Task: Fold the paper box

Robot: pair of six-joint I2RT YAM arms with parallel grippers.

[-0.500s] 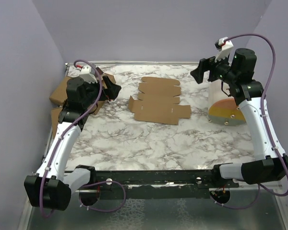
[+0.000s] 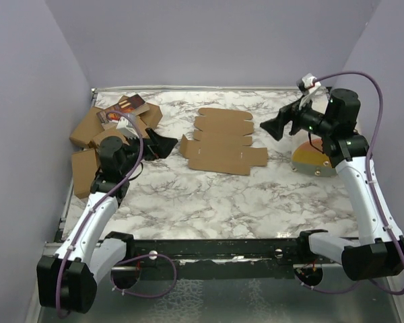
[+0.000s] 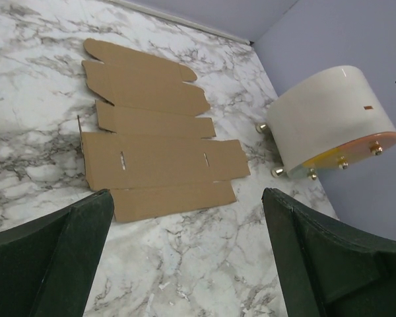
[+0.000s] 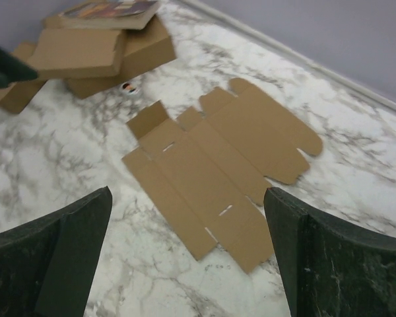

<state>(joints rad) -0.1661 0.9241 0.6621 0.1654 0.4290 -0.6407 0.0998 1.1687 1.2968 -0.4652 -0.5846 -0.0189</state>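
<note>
Both arms have come down and inward since the earlier frame: the left pincer (image 2: 168, 144) now hangs lower, clear of the heap of brown cartons (image 2: 94, 131) it was hiding, and the right pincer (image 2: 269, 130) has dropped from high over the white cylinder (image 2: 314, 156) toward the middle of the bench (image 2: 209, 202). The paper box (image 2: 222, 141) lies between them as a mostly flat die-cut sheet, unfolded, flaps spread, resting on the marble top at the far centre, apart from both pincers. The main risk is probably the sheet's flatness. With only one end flap standing up, a finger coming down beside a flap may only push the thin card along the smooth surface, or scrape the bench without getting underneath. If one arm lifts a flap while the other is not pinning the sheet, the whole piece could slide or pivot toward the cylinder or the carton heap. A pinch taken off a crease line could bend the card in the wrong place. The right arm also works just beside the cylinder, and a wide swing might bump it. Both wrist views show the fingers of each pincer spread far apart, framing the sheet from either side, with nothing between them. Neither pincer holds or touches anything, so the folding has not yet begun.
</note>
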